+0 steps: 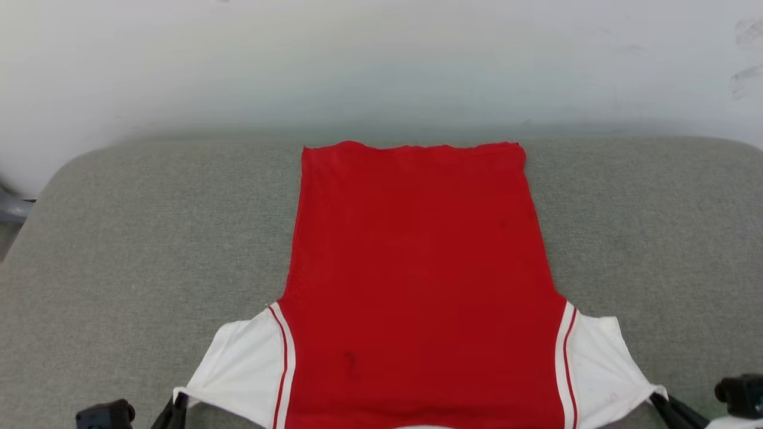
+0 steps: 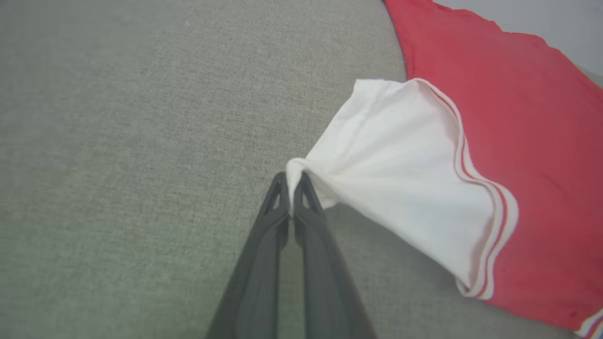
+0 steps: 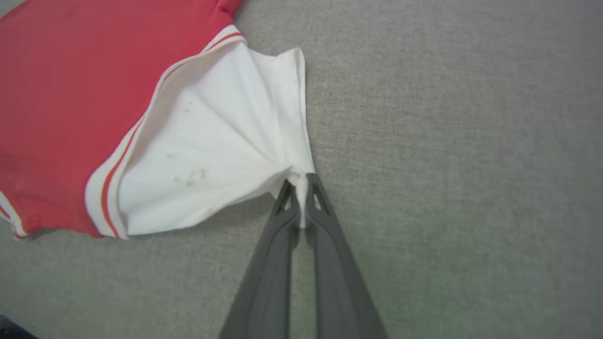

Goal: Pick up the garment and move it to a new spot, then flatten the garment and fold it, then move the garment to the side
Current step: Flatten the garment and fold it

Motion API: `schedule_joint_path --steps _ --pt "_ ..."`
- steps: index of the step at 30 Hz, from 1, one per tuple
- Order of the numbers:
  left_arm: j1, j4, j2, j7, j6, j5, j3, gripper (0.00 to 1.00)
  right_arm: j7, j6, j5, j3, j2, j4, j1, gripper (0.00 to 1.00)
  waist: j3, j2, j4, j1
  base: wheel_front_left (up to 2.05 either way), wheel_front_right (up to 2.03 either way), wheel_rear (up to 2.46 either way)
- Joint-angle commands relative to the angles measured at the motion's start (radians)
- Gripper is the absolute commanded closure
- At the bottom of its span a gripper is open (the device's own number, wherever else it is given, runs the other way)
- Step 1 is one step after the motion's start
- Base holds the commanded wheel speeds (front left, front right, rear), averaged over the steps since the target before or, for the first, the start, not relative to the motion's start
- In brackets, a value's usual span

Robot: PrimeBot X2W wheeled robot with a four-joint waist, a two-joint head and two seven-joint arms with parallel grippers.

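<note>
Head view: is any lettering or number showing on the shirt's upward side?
No, the garment lies spread on the grey surface with only plain red fabric across its upward body.

Left pincer [image 2: 293, 181] pinching garment [image 2: 509, 141] sleeve [image 2: 400, 174].

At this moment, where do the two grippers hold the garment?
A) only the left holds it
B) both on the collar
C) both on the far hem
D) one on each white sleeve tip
D: the left gripper has its jaws shut on the tip of the garment at its left sleeve, the right gripper on the right sleeve.
</note>
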Motion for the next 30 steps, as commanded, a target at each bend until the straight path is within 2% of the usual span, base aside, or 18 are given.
schedule_joint_path --steps 1,9,10,11,12,13,18,22,27,30 --pt "0.029 -0.007 0.001 -0.007 0.007 -0.005 0.017 1.0 0.001 -0.002 0.003 -0.016 -0.003 0.004 0.044 1.0 -0.006 -0.0001 0.007 0.0003 0.0 0.0 0.0" --pt "0.105 -0.036 -0.041 -0.007 0.013 0.028 0.038 1.0 0.037 -0.002 -0.027 -0.107 0.001 -0.029 0.175 1.0 -0.003 -0.0001 0.022 0.0003 0.0 0.0 0.0" --pt "0.104 -0.037 -0.046 -0.007 0.011 0.034 0.04 1.0 0.042 -0.002 -0.036 -0.121 0.006 -0.037 0.173 0.91 0.002 -0.0001 0.023 0.0003 0.0 0.0 0.0" --pt "0.099 -0.039 -0.048 -0.007 0.007 0.042 0.037 1.0 0.039 -0.002 -0.048 -0.136 0.008 -0.048 0.166 0.66 0.007 -0.0001 0.022 0.0003 0.0 0.0 0.0" --pt "0.099 -0.039 -0.048 -0.007 0.007 0.042 0.037 1.0 0.039 -0.002 -0.048 -0.136 0.008 -0.048 0.166 0.66 0.007 -0.0001 0.022 0.0003 0.0 0.0 0.0" --pt "0.081 -0.041 -0.057 -0.007 0.003 0.052 0.033 1.0 0.041 -0.002 -0.084 -0.169 0.012 -0.058 0.135 0.0 0.017 -0.0001 0.019 0.0003 0.0 0.0 0.0" --pt "0.049 -0.051 -0.07 -0.007 -0.005 0.078 0.029 1.0 0.049 -0.002 -0.145 -0.251 0.008 -0.087 0.09 0.0 0.03 -0.0001 0.024 0.0003 0.0 0.0 0.0" --pt "0.033 -0.089 -0.092 -0.006 -0.001 0.101 0.058 1.0 0.061 -0.002 -0.184 -0.383 -0.027 -0.159 0.022 0.0 0.052 -0.0001 0.033 0.0003 0.0 0.0 0.0" --pt "0.018 -0.153 -0.107 -0.006 0.009 0.141 0.079 1.0 0.135 -0.002 -0.244 -0.541 -0.068 -0.302 -0.093 0.0 0.103 -0.0001 0.06 0.0003 0.0 0.0 0.0" --pt "-0.007 -0.178 -0.109 -0.006 0.012 0.169 0.074 1.0 0.207 -0.002 -0.274 -0.617 -0.068 -0.388 -0.193 0.0 0.145 -0.0001 0.083 0.0003 0.0 0.0 0.0"
